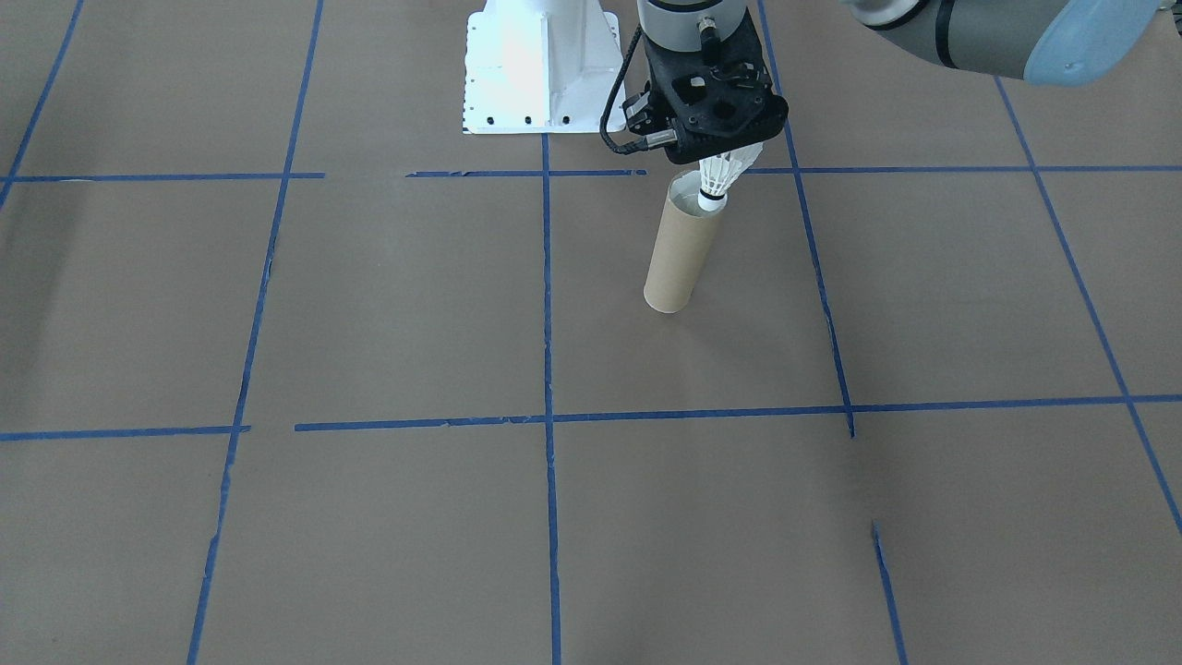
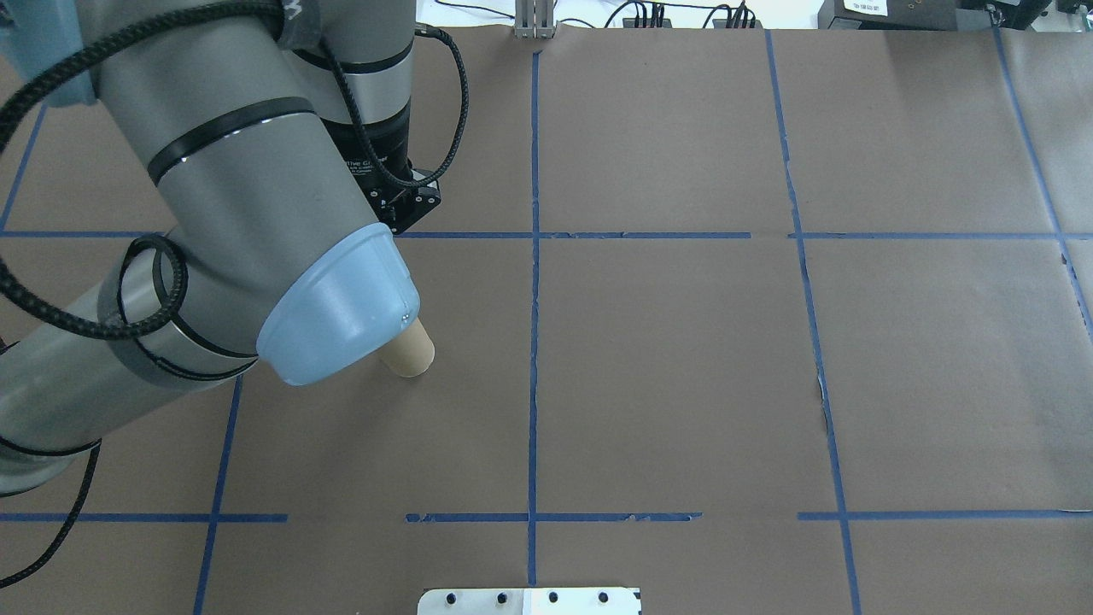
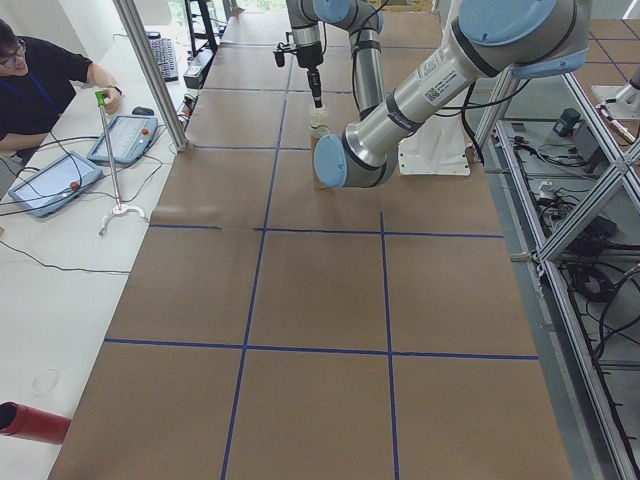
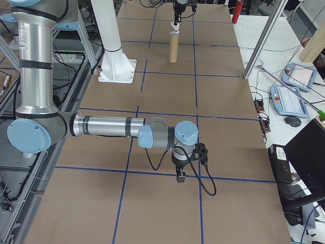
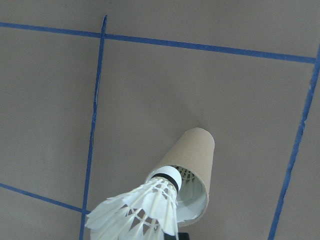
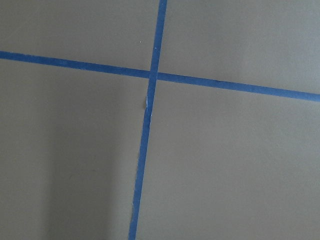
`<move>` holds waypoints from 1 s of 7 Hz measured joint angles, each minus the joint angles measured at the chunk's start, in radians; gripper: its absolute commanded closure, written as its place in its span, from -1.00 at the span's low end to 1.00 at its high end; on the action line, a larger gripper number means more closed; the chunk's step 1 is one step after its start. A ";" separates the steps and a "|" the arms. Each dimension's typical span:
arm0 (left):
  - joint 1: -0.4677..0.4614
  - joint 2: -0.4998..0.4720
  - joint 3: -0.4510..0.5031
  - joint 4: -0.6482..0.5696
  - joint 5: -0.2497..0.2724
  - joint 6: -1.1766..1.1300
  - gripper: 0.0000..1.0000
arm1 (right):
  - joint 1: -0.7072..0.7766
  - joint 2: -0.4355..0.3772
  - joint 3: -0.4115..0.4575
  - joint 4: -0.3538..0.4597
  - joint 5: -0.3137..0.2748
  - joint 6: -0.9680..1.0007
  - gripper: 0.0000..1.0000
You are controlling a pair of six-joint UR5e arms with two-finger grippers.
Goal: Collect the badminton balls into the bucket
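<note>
A white feather shuttlecock [image 1: 718, 180] hangs cork-down from my left gripper [image 1: 734, 152], which is shut on its feathers. Its cork tip sits right at the open mouth of the brown cardboard tube [image 1: 681, 254], which stands upright on the table. In the left wrist view the shuttlecock [image 5: 142, 210] points into the tube's [image 5: 192, 150] white inside, where feathers of another shuttlecock show. From overhead only the tube's foot [image 2: 412, 350] shows below my left arm's elbow. My right gripper [image 4: 180, 177] hangs low over the table, far from the tube; I cannot tell whether it is open or shut.
The white robot base [image 1: 540, 65] stands behind the tube. Blue tape lines [image 1: 548, 296] divide the brown table. At the table's far side a person [image 3: 40, 75] sits near two teach pendants [image 3: 122, 138], and a red cylinder [image 3: 30, 422] lies on the side bench.
</note>
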 measured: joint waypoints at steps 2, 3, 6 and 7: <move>0.016 0.004 -0.006 -0.002 0.000 -0.002 -1.00 | 0.000 0.000 0.000 0.000 0.000 0.000 -1.00; 0.017 0.006 -0.011 -0.003 0.002 0.001 -1.00 | 0.000 0.000 0.000 0.000 0.000 0.000 -1.00; -0.041 0.168 -0.114 -0.201 0.007 0.040 -1.00 | 0.000 0.000 0.000 0.000 0.000 0.000 -1.00; -0.095 0.272 -0.137 -0.383 0.004 0.059 -1.00 | 0.000 0.000 0.000 0.000 0.000 0.000 -1.00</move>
